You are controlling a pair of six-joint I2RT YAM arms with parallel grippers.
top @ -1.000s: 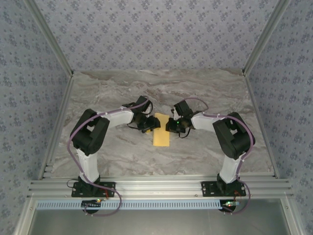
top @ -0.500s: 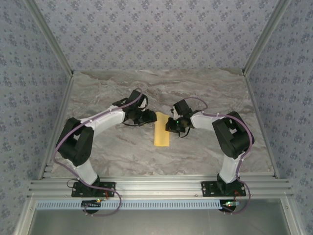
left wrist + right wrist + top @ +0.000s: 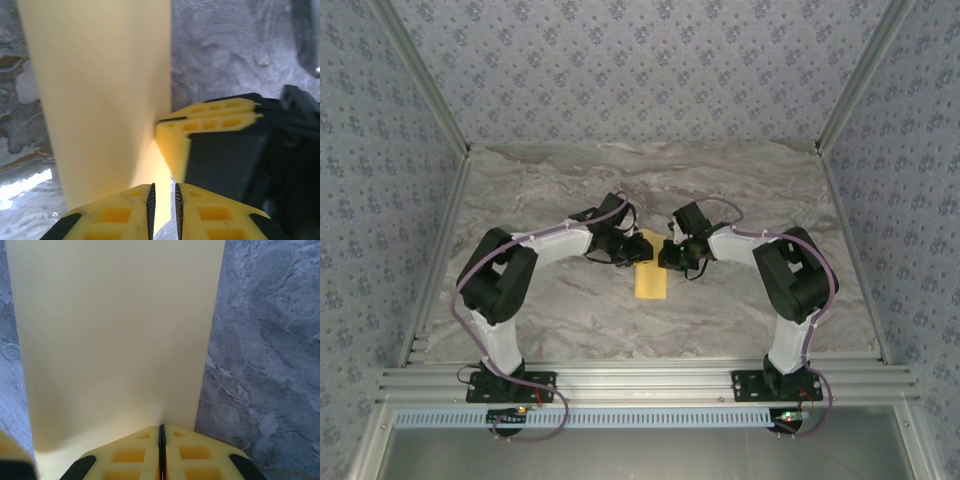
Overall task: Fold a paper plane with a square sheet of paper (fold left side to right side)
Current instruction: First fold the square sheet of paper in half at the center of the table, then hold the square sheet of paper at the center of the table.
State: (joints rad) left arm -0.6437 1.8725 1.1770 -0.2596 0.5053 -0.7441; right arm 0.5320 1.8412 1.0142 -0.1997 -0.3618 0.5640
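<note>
Thin matte yellow square sheet of paper [image 3: 650, 280]: already doubled into a narrow strip, flat at the middle of the grey marbled table [image 3: 740, 190], between both arms.

Left gripper [image 3: 634, 250]: out to the left half a second ago, now back over the strip, near the middle of its length. Jaws down fast from wide to a thin slit, not clamped yet. Paper edge right at the slit in the left wrist view.

Right gripper [image 3: 669, 258]: unmoved over the last second, clenched tight, tips touching the strip's right edge. Pinching paper or just pressing on it: cannot tell.

Meaning for task: left-to-right fold apparently done. Probably closing up either to run along the crease or to take the corner for the next diagonal fold. Some risk of the strip sliding, with contact at one edge only.
</note>
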